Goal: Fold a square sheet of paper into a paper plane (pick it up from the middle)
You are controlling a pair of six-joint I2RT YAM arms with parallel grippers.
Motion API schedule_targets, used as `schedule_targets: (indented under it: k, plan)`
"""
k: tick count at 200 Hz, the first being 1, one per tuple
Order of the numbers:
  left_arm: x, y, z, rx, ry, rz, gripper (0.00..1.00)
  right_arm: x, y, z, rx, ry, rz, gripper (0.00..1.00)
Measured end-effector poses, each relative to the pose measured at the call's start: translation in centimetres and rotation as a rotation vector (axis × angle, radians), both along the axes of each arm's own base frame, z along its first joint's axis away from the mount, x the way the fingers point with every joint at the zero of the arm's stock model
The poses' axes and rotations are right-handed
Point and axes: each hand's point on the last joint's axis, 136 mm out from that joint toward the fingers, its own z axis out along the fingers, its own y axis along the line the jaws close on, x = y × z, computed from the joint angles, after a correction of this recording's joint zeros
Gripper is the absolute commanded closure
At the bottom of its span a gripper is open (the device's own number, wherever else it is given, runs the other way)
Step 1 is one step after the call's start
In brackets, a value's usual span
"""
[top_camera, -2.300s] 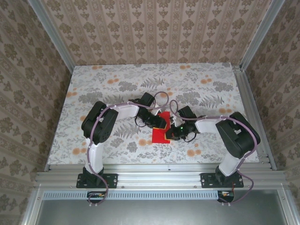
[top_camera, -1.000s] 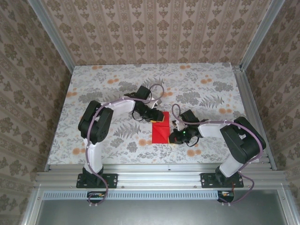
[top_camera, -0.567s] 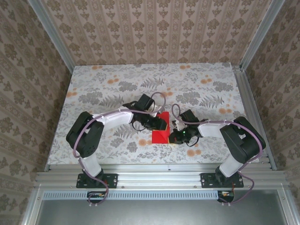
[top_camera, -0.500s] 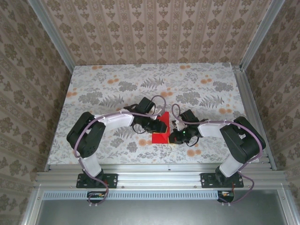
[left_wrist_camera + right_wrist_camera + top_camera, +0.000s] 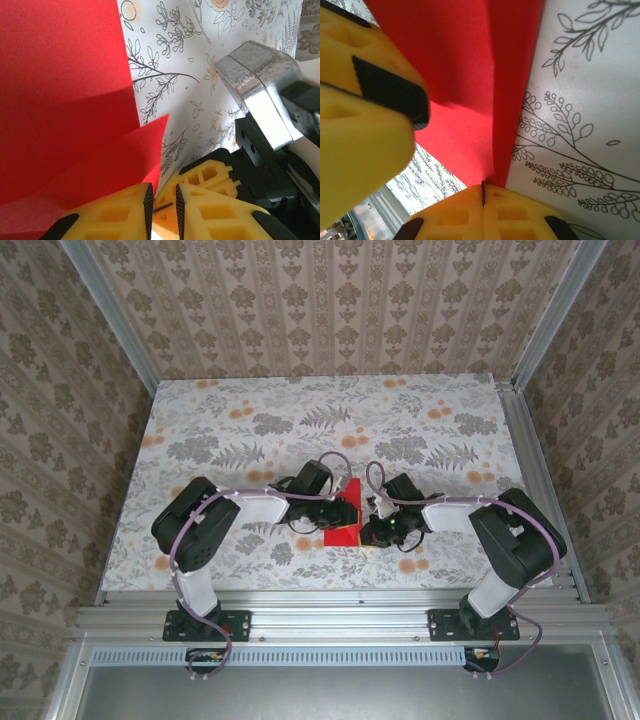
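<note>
Surface: your table (image 5: 430, 430) is pale and printed all over with grey ferns and small orange blossoms.
Room: the walls (image 5: 330, 300) on three sides carry beige damask wallpaper. An aluminium frame (image 5: 330, 618) runs along the near edge and up the back corners.
Paper: the square sheet of paper (image 5: 340, 531) lies mid-table, toward the near edge and between both tools. It is partly folded, with one flap standing off the surface.
Right tool: your right gripper (image 5: 483, 197) is closed tight, with a red crease pinched between its fingers.
Left tool: your left gripper (image 5: 163, 202) has its fingers a thin slit apart, beside the raised flap. It pinches no paper yet.
</note>
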Motion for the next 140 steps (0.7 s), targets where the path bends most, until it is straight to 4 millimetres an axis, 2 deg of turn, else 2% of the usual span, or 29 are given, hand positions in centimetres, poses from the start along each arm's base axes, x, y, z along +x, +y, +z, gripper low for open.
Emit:
schedule_targets:
  k: [63, 140]
  plan:
    - [-1.6, -0.1, -0.9, 0.019, 0.027, -0.006, 0.85, 0.0, 0.0, 0.0, -0.003, 0.004, 0.000, 1.00]
    - [-1.6, 0.9, -2.7, 0.092, 0.034, 0.005, 0.87, 0.0, 0.0, 0.0, -0.007, 0.008, 0.002, 1.00]
